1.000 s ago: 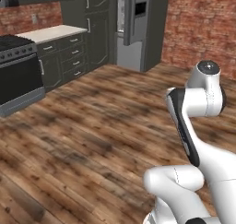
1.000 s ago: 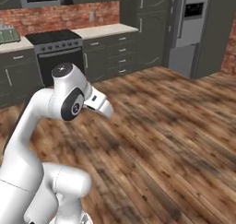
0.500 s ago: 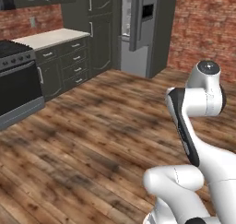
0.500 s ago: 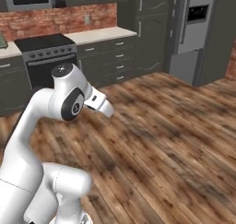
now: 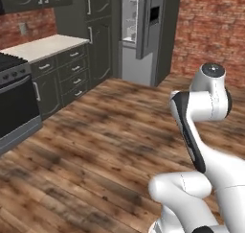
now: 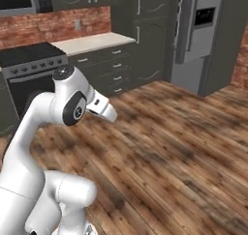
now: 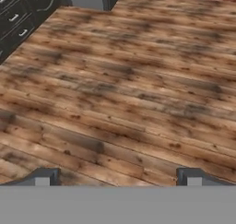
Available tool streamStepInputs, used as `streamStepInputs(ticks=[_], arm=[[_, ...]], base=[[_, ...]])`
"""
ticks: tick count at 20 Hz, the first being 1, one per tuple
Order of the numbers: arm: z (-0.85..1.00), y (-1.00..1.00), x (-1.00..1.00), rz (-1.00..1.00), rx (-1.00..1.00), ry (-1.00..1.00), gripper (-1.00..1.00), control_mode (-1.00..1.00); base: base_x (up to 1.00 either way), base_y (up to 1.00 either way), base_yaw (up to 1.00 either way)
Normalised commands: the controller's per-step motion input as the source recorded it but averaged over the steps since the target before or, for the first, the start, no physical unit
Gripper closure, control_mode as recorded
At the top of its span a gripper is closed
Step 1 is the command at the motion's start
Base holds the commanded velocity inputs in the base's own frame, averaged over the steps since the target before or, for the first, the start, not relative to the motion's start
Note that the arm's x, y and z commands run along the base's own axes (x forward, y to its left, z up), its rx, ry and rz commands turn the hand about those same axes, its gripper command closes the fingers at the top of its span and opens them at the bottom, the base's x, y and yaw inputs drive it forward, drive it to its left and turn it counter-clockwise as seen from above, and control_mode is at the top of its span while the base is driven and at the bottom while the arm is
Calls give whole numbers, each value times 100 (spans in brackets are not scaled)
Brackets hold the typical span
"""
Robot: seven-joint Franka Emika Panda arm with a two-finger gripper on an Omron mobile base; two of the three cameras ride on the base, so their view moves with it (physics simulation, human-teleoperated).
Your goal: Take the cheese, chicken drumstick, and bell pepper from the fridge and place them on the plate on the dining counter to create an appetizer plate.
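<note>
Fridge stood well ahead across wooden floor, against far wall, door ajar, white interior showing. End effector spread wide, empty, aimed down at floor, well apart from fridge. Food inside too small to tell. Judged: approach leg, nothing fetched yet.

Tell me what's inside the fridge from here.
The fridge stands with one door ajar, showing a slice of white interior with clear shelves. The door and distance hide the rest, so no food can be made out.
</note>
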Motion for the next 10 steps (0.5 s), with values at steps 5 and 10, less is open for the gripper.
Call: streamStepInputs(ticks=[5, 10], arm=[[0, 0, 0, 0, 0, 0, -100, 100], [0, 0, 0, 0, 0, 0, -100, 100]], base=[[100, 31, -41], [100, 69, -41]])
